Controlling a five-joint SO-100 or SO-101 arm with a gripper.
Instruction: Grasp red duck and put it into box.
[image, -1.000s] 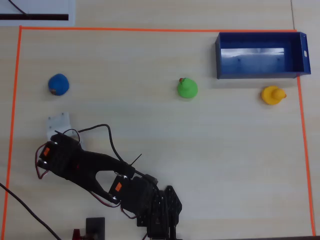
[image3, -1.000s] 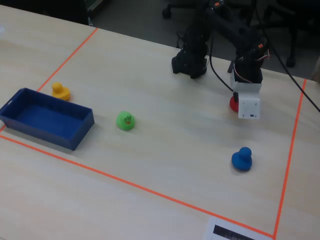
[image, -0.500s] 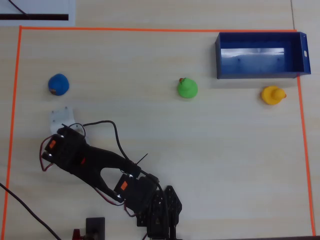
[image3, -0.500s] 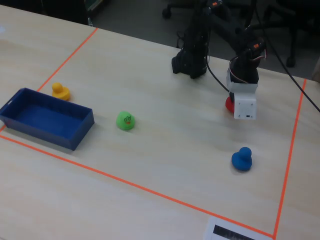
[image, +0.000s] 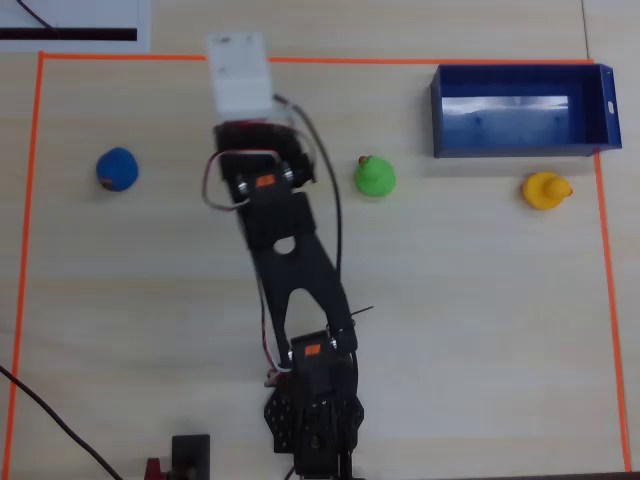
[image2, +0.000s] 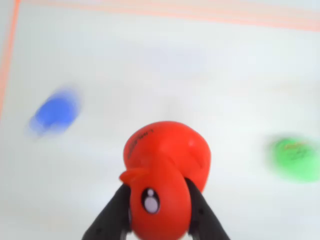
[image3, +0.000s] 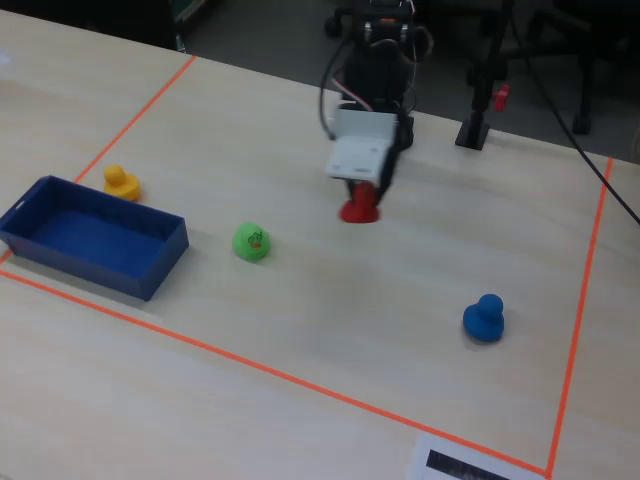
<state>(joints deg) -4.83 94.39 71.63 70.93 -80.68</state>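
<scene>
The red duck (image2: 165, 175) fills the lower middle of the wrist view, pinched between two black fingers (image2: 112, 217), so my gripper (image2: 159, 210) is shut on it. In the fixed view the red duck (image3: 358, 208) hangs under the white camera housing (image3: 360, 155), lifted above the table, right of the green duck. The overhead view hides the duck beneath the arm (image: 290, 260) and housing (image: 240, 72). The dark-blue box (image: 520, 110) stands at the overhead view's top right; in the fixed view the box (image3: 95, 238) is at the left.
A green duck (image: 374, 176) lies between arm and box, a yellow duck (image: 546, 190) just below the box, a blue duck (image: 117, 168) at the left. Orange tape (image: 25, 250) frames the work area. The arm's base (image: 312, 430) sits at the overhead view's bottom.
The arm has swung from the lower left of the overhead view up to the top middle, carrying the red duck off the table and toward the green duck's side.
</scene>
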